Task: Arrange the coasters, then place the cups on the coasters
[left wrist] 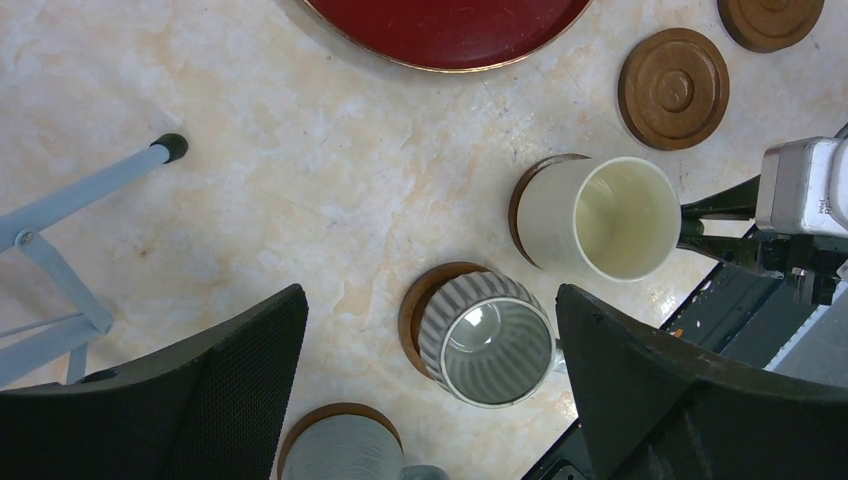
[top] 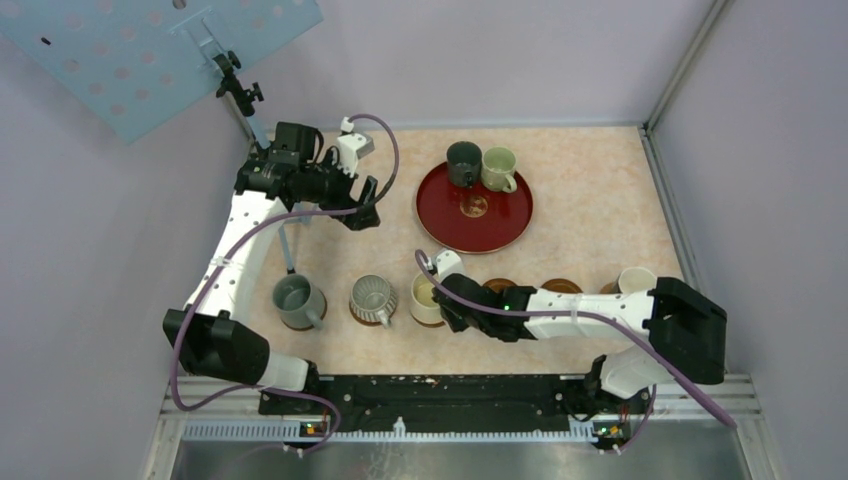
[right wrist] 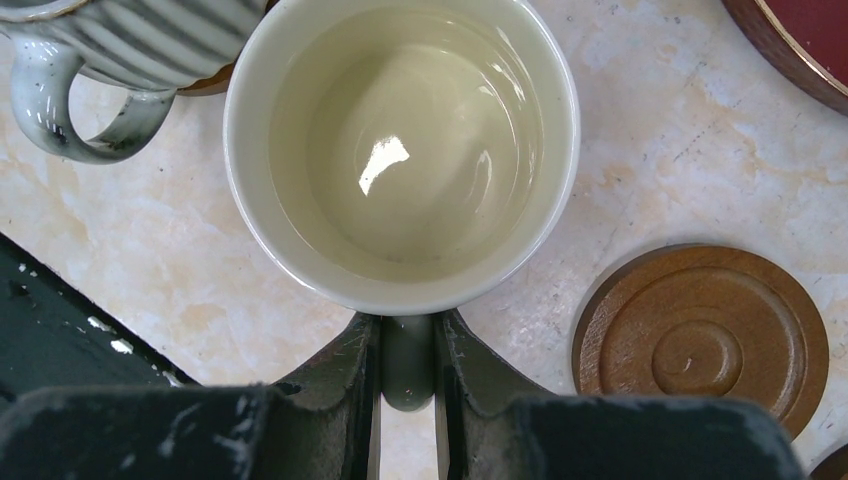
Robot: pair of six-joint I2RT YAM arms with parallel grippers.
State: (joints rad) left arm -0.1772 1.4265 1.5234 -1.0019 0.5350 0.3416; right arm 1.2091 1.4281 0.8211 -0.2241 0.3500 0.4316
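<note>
My right gripper (right wrist: 407, 325) is shut on the handle of the cream-yellow cup (right wrist: 400, 150), which stands upright over a brown coaster (left wrist: 518, 195). To its left, the ribbed grey cup (top: 372, 298) and the plain grey cup (top: 297, 300) each sit on a coaster. Two bare coasters (top: 500, 286) (top: 560, 286) lie to the right, under my right arm. An off-white cup (top: 635, 280) stands beyond them. The dark charcoal cup (top: 463, 162) and the pale green cup (top: 498, 168) stand on the red tray (top: 474, 225). My left gripper (top: 365, 203) hangs open and empty high above the row.
A blue-grey stand leg (left wrist: 90, 190) rests on the table at the left. A black rail (top: 450, 390) runs along the near edge between the arm bases. Grey walls close in the sides and back.
</note>
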